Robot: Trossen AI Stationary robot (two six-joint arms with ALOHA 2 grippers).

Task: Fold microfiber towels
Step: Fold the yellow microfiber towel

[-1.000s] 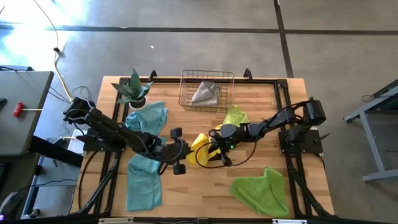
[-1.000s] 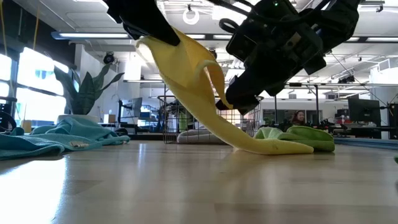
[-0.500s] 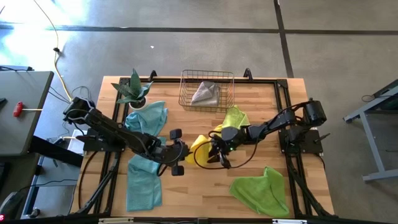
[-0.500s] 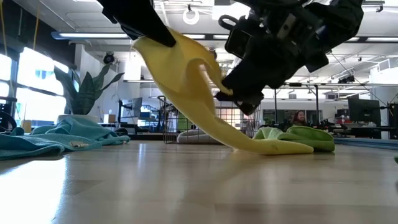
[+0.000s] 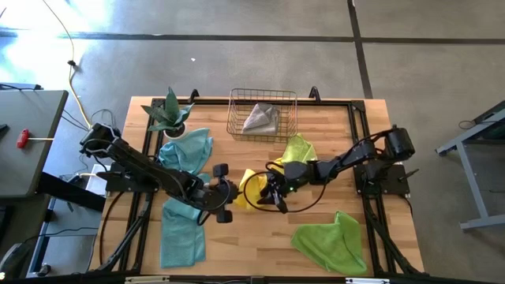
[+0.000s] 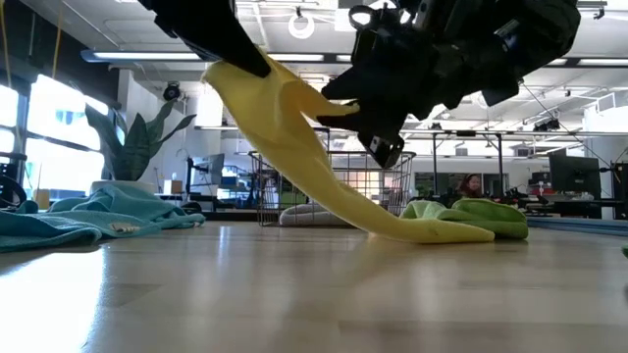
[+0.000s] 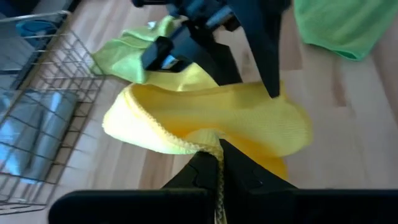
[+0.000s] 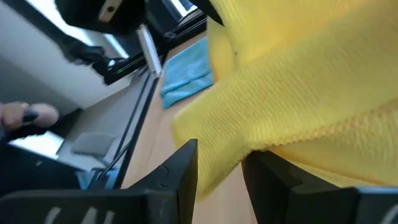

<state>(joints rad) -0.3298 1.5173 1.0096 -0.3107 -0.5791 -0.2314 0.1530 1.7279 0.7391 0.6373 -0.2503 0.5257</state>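
At frame centre, the left gripper (image 5: pixel 230 202) pinches the yellow towel (image 5: pixel 251 187) aloft and the right gripper is closing on it, probably for folding.

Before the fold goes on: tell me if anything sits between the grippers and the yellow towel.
Nothing visible does. The left gripper is shut on an edge of the yellow towel, and the right gripper has the cloth between its fingers. The towel hangs lifted between both arms, its far end trailing on the table.

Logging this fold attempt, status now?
Left gripper shut on yellow towel, mid-table. Right gripper closing on its other edge. Towel lifted, tail on table. Nothing in the way.
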